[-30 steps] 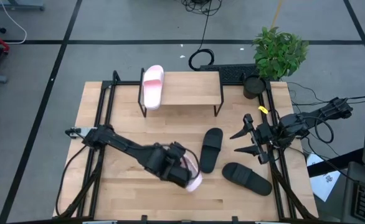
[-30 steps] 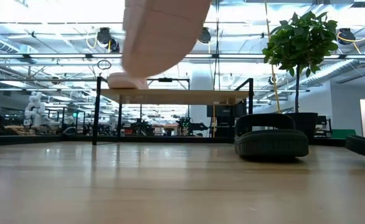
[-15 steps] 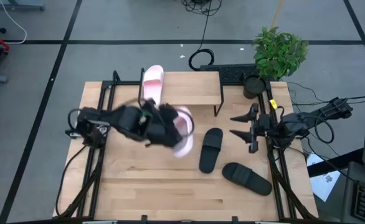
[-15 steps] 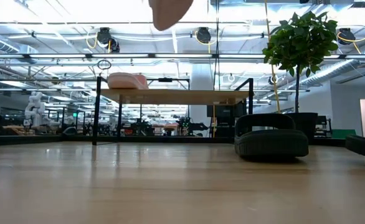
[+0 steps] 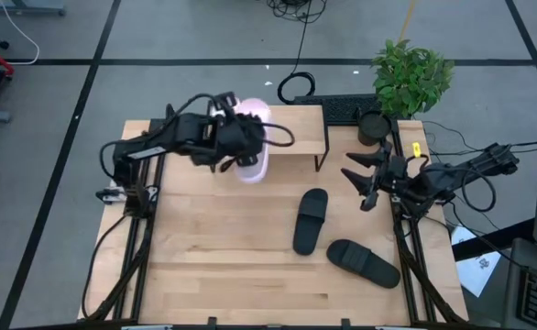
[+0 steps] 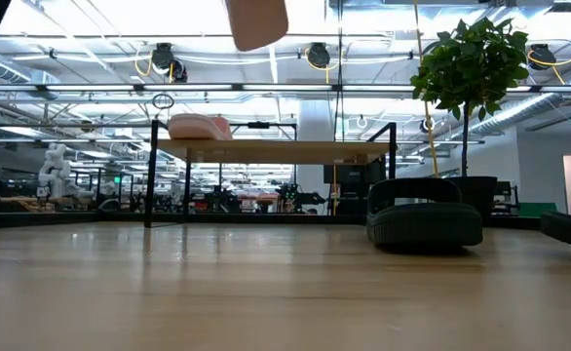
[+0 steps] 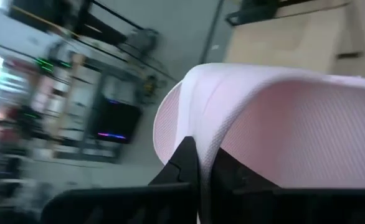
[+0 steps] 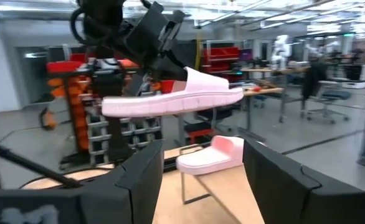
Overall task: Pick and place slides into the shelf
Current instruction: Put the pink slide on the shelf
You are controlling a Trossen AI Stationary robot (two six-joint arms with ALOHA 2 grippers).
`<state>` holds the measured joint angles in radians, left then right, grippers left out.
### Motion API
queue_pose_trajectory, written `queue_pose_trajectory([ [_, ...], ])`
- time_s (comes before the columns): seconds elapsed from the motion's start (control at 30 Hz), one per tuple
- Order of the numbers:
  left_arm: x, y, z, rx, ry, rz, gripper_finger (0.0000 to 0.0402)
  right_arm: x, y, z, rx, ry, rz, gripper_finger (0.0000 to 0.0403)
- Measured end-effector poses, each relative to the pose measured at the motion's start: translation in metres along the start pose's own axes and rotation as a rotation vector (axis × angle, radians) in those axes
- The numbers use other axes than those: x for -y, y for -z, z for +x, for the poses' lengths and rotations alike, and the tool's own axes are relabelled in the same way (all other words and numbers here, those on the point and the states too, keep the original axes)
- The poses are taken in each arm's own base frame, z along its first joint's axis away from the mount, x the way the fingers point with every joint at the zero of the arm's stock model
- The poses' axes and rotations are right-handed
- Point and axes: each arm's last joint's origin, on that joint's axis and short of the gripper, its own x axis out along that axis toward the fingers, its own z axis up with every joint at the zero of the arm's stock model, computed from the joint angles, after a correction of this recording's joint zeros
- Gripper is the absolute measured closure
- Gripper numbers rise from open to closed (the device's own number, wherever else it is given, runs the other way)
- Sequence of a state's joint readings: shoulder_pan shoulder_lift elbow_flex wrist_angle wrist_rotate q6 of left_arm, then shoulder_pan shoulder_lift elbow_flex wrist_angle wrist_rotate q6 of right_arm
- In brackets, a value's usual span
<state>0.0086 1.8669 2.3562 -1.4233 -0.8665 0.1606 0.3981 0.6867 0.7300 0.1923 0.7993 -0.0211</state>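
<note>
Pink slide (image 5: 253,156) in left gripper (image 5: 241,147), now over shelf (image 5: 291,128).

high: overhead, straight down | low: tabletop level | both: shelf (image 5: 282,128)

Bright overhead ceiling lights, glare in low view, blurred left wrist view

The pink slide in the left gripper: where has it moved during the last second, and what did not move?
The left gripper carried the held pink slide from the table's near middle up and back; it now hangs above the shelf, beside the other pink slide lying there. The right gripper, open and empty, shifted slightly toward the far edge. Both black slides stayed on the table.
</note>
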Motion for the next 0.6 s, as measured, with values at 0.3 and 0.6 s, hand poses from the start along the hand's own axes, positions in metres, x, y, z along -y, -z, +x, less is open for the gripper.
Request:
queue_pose_trajectory([
  [0.3,0.007,-0.020,0.050,-0.031,-0.114,0.132,0.0402,0.000,0.003,0.007,-0.008,0.090,-0.039,0.0193],
  [0.6,0.016,-0.013,0.110,-0.201,-0.096,0.228,0.0402,0.007,0.003,0.012,-0.006,0.147,-0.088,0.0193],
])
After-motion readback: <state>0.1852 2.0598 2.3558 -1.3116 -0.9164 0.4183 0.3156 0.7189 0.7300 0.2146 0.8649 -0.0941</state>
